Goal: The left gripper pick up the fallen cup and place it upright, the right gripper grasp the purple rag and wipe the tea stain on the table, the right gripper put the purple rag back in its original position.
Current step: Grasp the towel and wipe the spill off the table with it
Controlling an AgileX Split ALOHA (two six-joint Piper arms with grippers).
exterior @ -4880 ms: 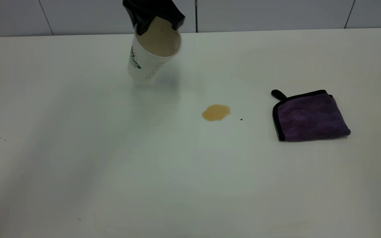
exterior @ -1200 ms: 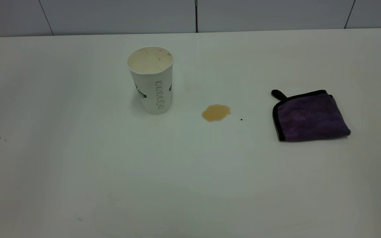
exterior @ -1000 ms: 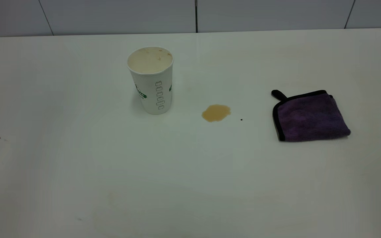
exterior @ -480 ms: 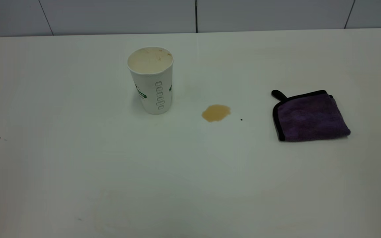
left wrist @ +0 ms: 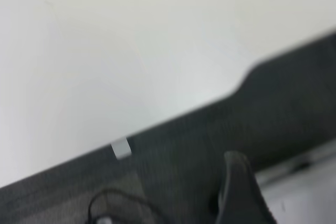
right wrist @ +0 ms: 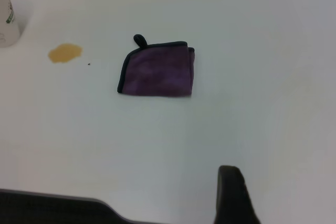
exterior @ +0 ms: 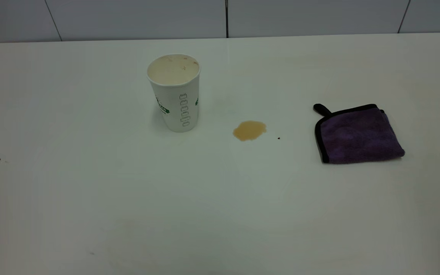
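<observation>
We see the cup (exterior: 174,91) standing upright on the white table (exterior: 128,198), the tea stain (exterior: 249,130) just beside it and the folded purple rag (exterior: 357,134) lying well apart. Only one dark finger (left wrist: 241,192) of the left gripper and one finger (right wrist: 233,195) of the right gripper show in their wrist views. We cannot tell how far either claw is open; neither touches anything.

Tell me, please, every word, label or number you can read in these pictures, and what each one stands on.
Green print on the cup, partly turned away: too small and blurred to read.
Column of outlined shapes down the cup's side: a pattern or letters, cannot tell which.
Purple rag, tea stain, table: no text.
</observation>
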